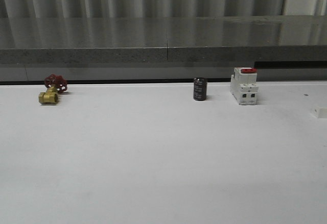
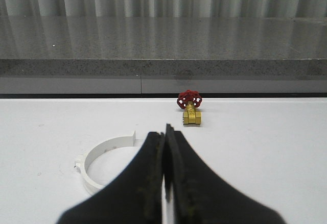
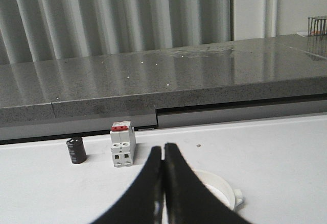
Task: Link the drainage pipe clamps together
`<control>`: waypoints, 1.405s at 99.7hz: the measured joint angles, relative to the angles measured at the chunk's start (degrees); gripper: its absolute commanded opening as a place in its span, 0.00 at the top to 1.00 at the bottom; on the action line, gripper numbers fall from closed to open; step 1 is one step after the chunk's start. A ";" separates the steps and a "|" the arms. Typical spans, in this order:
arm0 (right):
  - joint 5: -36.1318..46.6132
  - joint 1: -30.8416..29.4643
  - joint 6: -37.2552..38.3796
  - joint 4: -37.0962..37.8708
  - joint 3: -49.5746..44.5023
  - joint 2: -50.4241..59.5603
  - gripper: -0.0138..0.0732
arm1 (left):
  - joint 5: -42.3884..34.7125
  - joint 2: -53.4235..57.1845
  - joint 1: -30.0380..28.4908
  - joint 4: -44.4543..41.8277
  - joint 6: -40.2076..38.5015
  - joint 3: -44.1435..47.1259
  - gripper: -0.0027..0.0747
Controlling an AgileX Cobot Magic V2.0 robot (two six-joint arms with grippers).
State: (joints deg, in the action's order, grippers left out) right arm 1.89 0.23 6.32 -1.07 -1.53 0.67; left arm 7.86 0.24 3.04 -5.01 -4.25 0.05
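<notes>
L hand (image 2: 164, 183): fingers pressed together, nothing between them, hovering well above the white worktop (image 2: 265, 147).
R hand (image 3: 163, 193): fingers pressed together too, holding nothing.
L clamp half (image 2: 104, 160): white half-ring lying flat on worktop, just ahead of the L hand and off to the side of its fingertips; part of the arc is hidden behind the fingers. Open side faces toward the hand's centre line, one end tab pointing away toward the back wall, a small lug on the outer curve.
R clamp half (image 3: 217, 188): white half-ring flat on worktop, right at the R fingertips, mostly hidden behind them; rounded outer edge w/ a small lug shows to one side.
Key relation: each half lies next to its own arm's hand, so L arm is nearer the L half, R arm nearer the R half. Neither is gripped yet. The halves look well apart, since each wrist cam sees one half.
Next move (judgement): both hands must open first, then shift sideways and down onto the arcs; grip likely across the band, not the tabs.
Risk: thin ring flat on worktop, may slide when nudged.
Brass valve (image 1: 51, 90): red handwheel, beyond the L half, near back edge.
Capacitor (image 1: 200, 89): dark cylinder, upright, far centre.
Breaker (image 1: 244, 86): white, red top, just beside the capacitor, beyond the R half.
Small white block (image 1: 320, 112): far right edge.
</notes>
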 measured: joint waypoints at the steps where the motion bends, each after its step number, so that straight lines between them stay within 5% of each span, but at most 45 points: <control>1: 0.00 0.00 0.00 0.00 0.00 0.00 0.92 | 0.00 0.00 0.00 0.00 0.00 0.00 0.99; 50: 0.00 0.00 0.00 0.00 0.00 0.00 0.92 | 1.34 0.00 0.00 0.42 0.00 -1.47 0.99; 91: 0.00 0.00 0.00 0.00 0.00 0.00 0.92 | 36.22 -27.74 0.00 2.12 0.00 -35.67 0.99; 126: 0.00 0.00 0.00 0.00 0.00 0.00 0.92 | 39.83 -41.81 0.00 2.24 0.00 -41.35 0.99; 140: 0.00 0.00 0.00 0.00 0.00 0.00 0.92 | 40.03 -43.51 0.00 2.24 0.00 -41.44 0.79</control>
State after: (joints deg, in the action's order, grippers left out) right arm 1.89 0.23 6.32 -1.07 -1.53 0.67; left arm 47.89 -43.26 3.04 -2.77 -4.25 -41.38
